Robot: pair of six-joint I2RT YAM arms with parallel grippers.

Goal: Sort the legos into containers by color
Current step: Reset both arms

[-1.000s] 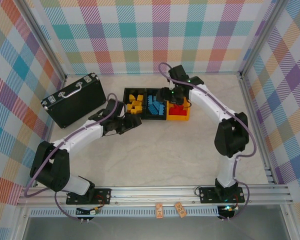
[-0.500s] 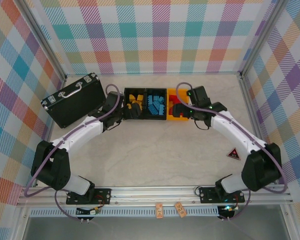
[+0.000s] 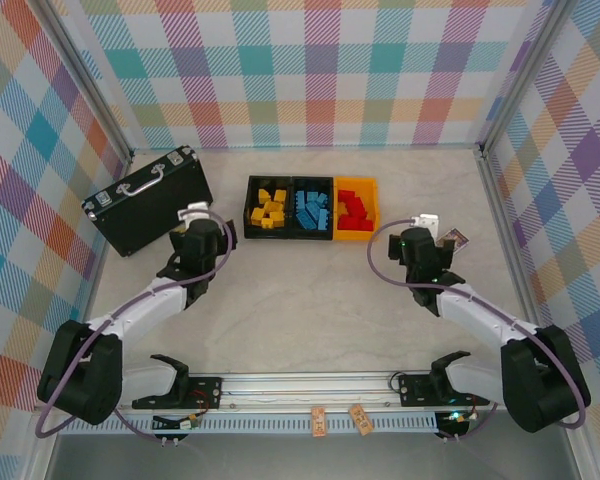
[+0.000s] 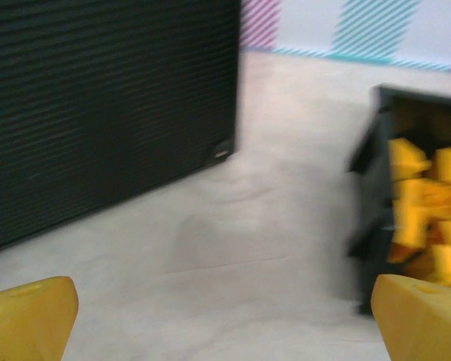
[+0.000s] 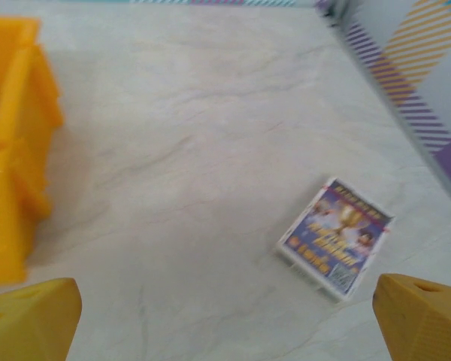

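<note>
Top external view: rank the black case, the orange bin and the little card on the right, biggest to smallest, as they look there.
1. black case, clearly the largest
2. orange bin
3. card, the smallest by far

Three bins sit touching in a row at the back of the table (image 3: 310, 310): a black bin (image 3: 249, 206) with yellow legos (image 3: 270, 207), a black bin (image 3: 313, 237) with blue legos (image 3: 312, 208), and an orange bin (image 3: 373, 212) with red legos (image 3: 354, 208). A black case (image 3: 145, 200) lies left of them, angled. The left gripper (image 3: 218, 236) hangs between case and bins, near the case's corner, and the right gripper (image 3: 424, 244) sits right of the bins beside a small card (image 3: 452, 238).
</note>
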